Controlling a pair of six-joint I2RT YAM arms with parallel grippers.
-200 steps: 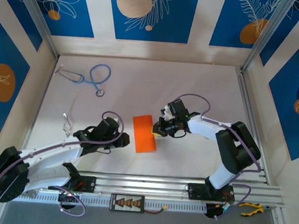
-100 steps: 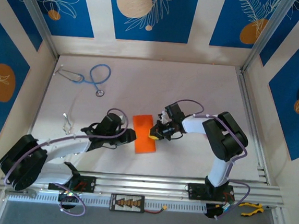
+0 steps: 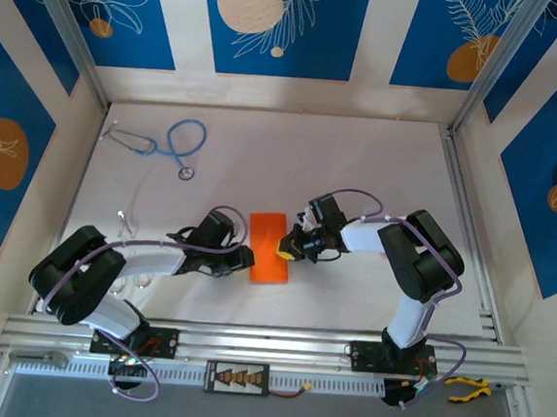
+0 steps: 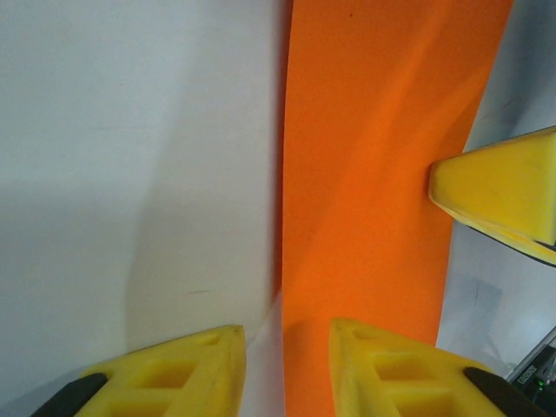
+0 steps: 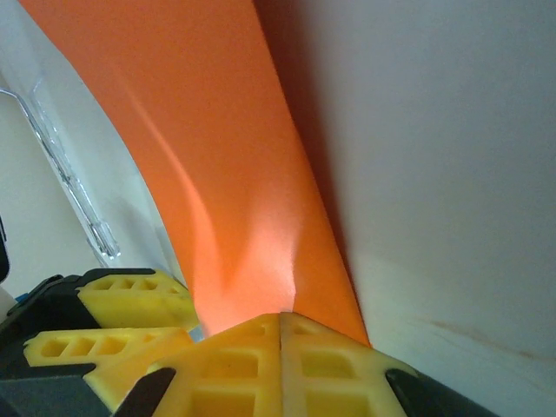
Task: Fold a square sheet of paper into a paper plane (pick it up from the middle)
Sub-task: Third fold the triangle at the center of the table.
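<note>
At the far left of the table (image 3: 360, 167), well away from the arms, a blue stethoscope (image 3: 184, 171) is laid out. Nearer the left arm a small clear object (image 3: 124, 222) can be glimpsed, too faint to be identified.

The left gripper (image 3: 245, 257) is brought low to the table at the left edge of the square sheet of paper (image 3: 269, 250). From the left wrist, its jaws (image 4: 285, 334) are seen parted with a plain gap, one yellow finger over bare table and the other over the orange sheet (image 4: 373, 174), so the paper's left edge is straddled. Nothing is seen clamped, though the finger bases are cut off by the frame, and whether the tips touch the paper cannot be told.

The sheet is seen from above as a narrow upright rectangle in the middle of the table between the two grippers. Its top and bottom edges are cropped in both wrist views, and a soft bend can be made out in the right one.

The right gripper (image 3: 286, 251) is set against the sheet's right edge. From the right wrist, its fingers (image 5: 280, 326) are pressed fully together, and the orange paper (image 5: 217, 156) is drawn up in a soft ridge into the tips, so the edge appears to be pinched; the contact itself is hidden by the fingers. One right finger (image 4: 499, 191) is caught, partly cut off, in the left wrist view.
</note>
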